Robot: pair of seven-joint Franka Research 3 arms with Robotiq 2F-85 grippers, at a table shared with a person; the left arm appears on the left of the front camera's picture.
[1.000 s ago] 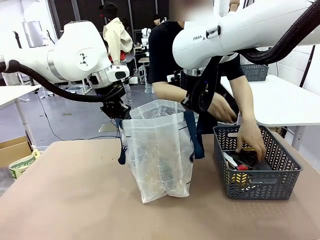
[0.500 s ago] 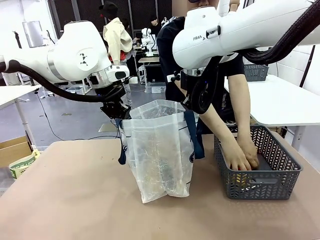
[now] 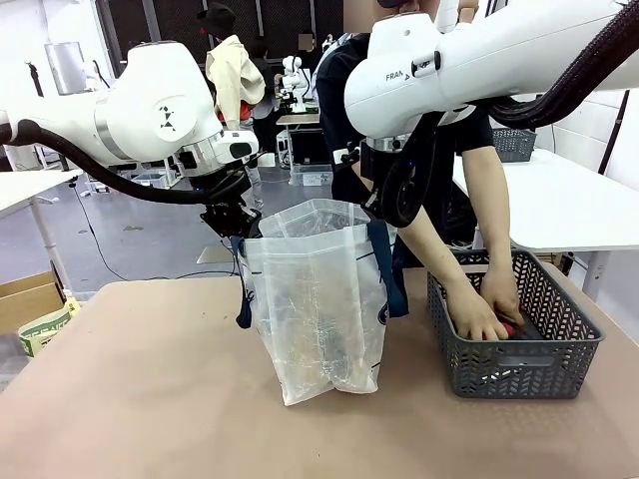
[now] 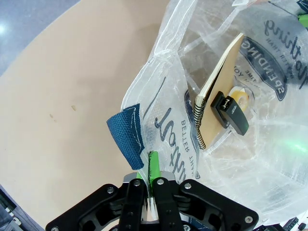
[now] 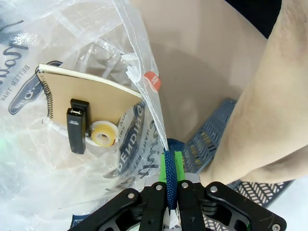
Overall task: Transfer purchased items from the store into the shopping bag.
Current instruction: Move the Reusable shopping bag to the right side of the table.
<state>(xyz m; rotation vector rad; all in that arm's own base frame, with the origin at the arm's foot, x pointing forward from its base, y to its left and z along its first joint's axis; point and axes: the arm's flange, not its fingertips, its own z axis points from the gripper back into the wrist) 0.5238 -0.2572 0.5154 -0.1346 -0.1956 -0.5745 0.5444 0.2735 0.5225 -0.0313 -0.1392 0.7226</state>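
Green pads of the left fingers (image 4: 153,166) are pressed together on the clear plastic rim of the bag (image 4: 216,43), with a folded navy strap (image 4: 126,132) just beside them. The right fingers (image 5: 174,166) are likewise closed, pinching the bag's other strap at the opposite rim.

Both wrist views look down into the bag. There a spiral notebook (image 4: 219,82) lies with a black stapler (image 4: 230,113) and a tape roll (image 4: 239,98) against its cover. From the front those contents are only a blur through the plastic.

The front view gives the wider layout. The bag stands upright on the brown surface (image 3: 150,399), its mouth held open between the two arms. Near it, toward the robot's right, sits a dark grey basket (image 3: 519,364). The person's hands (image 3: 479,314) are down inside it, touching a red item (image 3: 509,326).
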